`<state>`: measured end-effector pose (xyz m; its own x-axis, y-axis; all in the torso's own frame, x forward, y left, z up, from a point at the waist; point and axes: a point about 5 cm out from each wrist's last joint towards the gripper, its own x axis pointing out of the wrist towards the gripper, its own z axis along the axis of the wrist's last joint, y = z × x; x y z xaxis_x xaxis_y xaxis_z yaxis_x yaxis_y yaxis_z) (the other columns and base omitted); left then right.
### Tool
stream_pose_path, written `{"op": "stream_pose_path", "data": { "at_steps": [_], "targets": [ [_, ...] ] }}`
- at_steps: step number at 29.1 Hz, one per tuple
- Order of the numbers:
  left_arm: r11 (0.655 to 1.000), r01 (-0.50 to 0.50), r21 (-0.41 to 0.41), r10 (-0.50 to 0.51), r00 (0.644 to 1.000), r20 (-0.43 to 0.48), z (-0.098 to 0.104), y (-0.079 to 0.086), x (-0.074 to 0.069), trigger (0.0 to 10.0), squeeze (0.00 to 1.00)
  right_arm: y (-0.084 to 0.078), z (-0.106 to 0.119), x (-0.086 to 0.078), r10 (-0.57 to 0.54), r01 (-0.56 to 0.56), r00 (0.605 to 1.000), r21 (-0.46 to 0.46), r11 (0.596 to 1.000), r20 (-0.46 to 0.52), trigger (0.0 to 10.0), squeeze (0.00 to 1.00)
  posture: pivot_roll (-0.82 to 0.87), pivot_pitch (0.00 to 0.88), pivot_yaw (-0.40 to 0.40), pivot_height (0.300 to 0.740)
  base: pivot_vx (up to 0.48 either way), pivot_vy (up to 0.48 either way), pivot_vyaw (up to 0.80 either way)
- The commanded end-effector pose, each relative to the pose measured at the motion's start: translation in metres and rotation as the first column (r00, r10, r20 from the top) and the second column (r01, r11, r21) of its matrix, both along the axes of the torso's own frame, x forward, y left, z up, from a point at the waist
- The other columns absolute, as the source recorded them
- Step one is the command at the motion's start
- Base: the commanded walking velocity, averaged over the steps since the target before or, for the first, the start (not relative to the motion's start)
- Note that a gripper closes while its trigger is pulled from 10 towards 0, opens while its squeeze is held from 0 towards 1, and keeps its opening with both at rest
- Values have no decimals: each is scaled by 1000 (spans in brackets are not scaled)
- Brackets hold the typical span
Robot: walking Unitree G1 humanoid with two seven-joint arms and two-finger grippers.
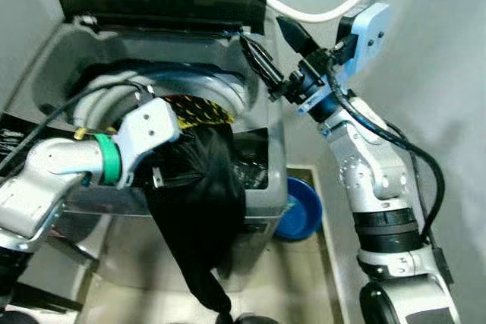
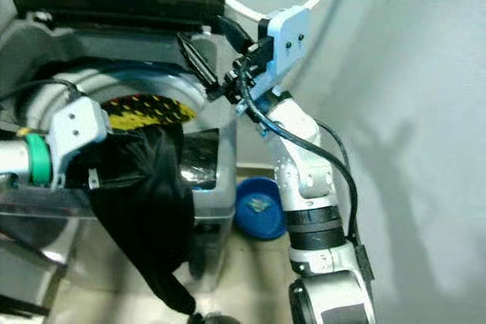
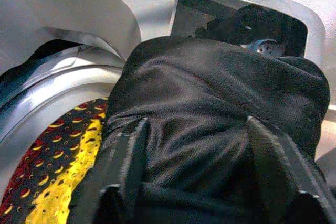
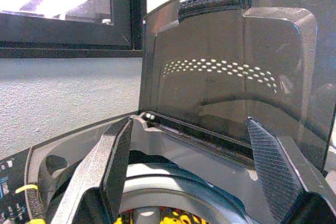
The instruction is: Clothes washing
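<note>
The left tool [image 3: 194,177] is closed on a black garment [image 1: 199,195], its two fingers [image 3: 131,156] pressed into the cloth on either side of a bunched fold. The garment hangs from this tool over the front rim of the washer [image 1: 258,187] and trails down the front of the machine towards the floor [image 1: 304,278]. Just beyond the tool, inside the drum opening, is the drum's yellow and dark perforated wall [image 1: 199,114], touching the black garment's upper edge; in the left wrist view it lies beside the fingers, under the pale drum ring [image 3: 58,98]. Past the garment in that view is the washer's glossy dark control panel. The right tool [image 1: 275,55] is raised above the washer's rear right corner, well apart from the garment, with its fingers [image 4: 118,156] spread wide and nothing between them. Ahead of it stands the dark tinted lid [image 4: 236,77], open and upright, with a row of pale dots across it. Above this tool a white hose [image 1: 326,9] curves along the wall. Below the right arm, on the floor beside the washer, sits a blue basin [image 1: 301,209].
</note>
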<state>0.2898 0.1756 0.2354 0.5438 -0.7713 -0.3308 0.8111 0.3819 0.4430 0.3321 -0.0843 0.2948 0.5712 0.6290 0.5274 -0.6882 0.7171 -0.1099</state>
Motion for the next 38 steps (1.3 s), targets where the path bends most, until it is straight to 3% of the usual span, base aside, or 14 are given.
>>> {"op": "stream_pose_path", "data": {
  "at_steps": [1,19,21,25,26,27,28,30,31,32,34,36,37,38],
  "targets": [
    [1000,-6,11,7,997,-79,-18,0,-1,0,0,0,0,-1,1,-1,1000,1,1000,5,10000,0,88,83,-30,740,0,0,0],
    [991,-127,-51,129,991,24,-2,11,13,0,0,0,0,-1,1,-1,1000,1,1000,5,10000,0,86,89,-30,740,0,0,0],
    [979,-186,-82,196,971,135,19,20,21,0,0,0,0,-1,1,-1,1000,0,1000,6,10000,0,85,89,-31,740,0,0,0],
    [963,-237,-125,261,936,235,40,28,28,0,0,0,0,-1,1,-1,1000,0,1000,6,10000,0,84,88,-30,740,0,0,0],
    [950,-274,-152,308,903,298,55,35,31,0,0,0,0,-1,1,-1,1000,0,1000,6,10000,0,82,88,-29,740,0,0,0],
    [950,-274,-152,308,903,298,55,35,31,0,0,0,0,-1,1,-1,1000,0,1000,6,10000,0,82,88,-29,740,0,0,0],
    [940,-296,-170,338,878,338,64,39,33,0,0,0,0,-1,1,-1,1000,0,1000,7,10000,0,82,88,-29,740,0,0,0],
    [903,-371,-217,430,796,427,85,53,35,0,0,0,0,-1,0,0,1000,0,1000,7,10000,0,81,87,-29,740,0,0,0],
    [903,-371,-217,430,796,427,85,53,35,0,0,0,0,-1,0,0,1000,0,1000,7,10000,0,81,87,-29,740,0,0,0],
    [880,-414,-232,474,754,454,91,60,37,0,0,0,0,-1,0,0,1000,0,1000,7,10000,0,83,87,-30,740,0,0,0],
    [794,-535,-289,602,628,492,100,80,41,0,0,0,1,-1,1,-1,1000,0,1000,8,10000,0,85,88,-31,740,0,0,0],
    [794,-535,-289,602,628,492,100,80,41,0,0,0,1,-1,1,-1,1000,0,1000,8,10000,0,85,88,-31,740,0,0,0],
    [689,-636,-348,708,490,508,106,99,44,0,0,0,1,-1,3,-3,1000,0,1000,8,10000,0,84,87,-33,740,0,0,0],
    [689,-636,-348,708,490,508,106,99,44,0,0,0,1,-1,3,-3,1000,0,1000,8,10000,0,84,87,-33,740,0,0,0]
  ]
}}
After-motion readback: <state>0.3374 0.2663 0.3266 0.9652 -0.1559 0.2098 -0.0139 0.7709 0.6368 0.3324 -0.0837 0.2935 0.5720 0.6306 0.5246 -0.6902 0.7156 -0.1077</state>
